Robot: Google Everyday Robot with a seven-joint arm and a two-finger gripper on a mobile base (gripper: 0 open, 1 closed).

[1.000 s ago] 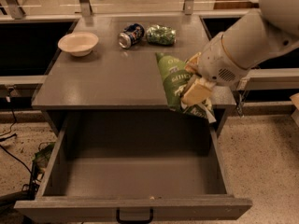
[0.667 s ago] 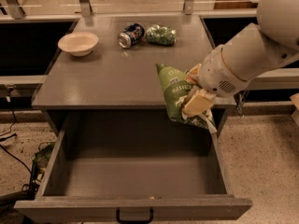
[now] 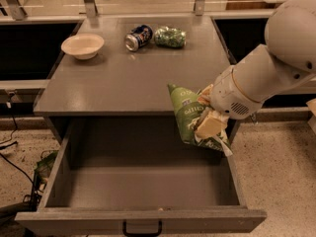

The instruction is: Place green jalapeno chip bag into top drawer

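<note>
My gripper (image 3: 206,113) is shut on the green jalapeno chip bag (image 3: 188,111), a light-green crinkly bag with white lettering. It holds the bag in the air over the right side of the open top drawer (image 3: 143,181), just in front of the table's front edge. The drawer is a wide, deep grey box, pulled far out, with a small black handle (image 3: 142,229) on its front panel. Its inside shows nothing lying in it. My white arm (image 3: 266,68) reaches in from the right.
On the grey table (image 3: 108,88) stand a white bowl (image 3: 82,45) at the back left, a soda can (image 3: 138,37) lying on its side, and a shiny dark-green wadded packet (image 3: 170,36) next to it. Cables lie on the floor at the left.
My gripper has moved the chip bag down and toward the front, from above the table's right edge to over the drawer's right side.
</note>
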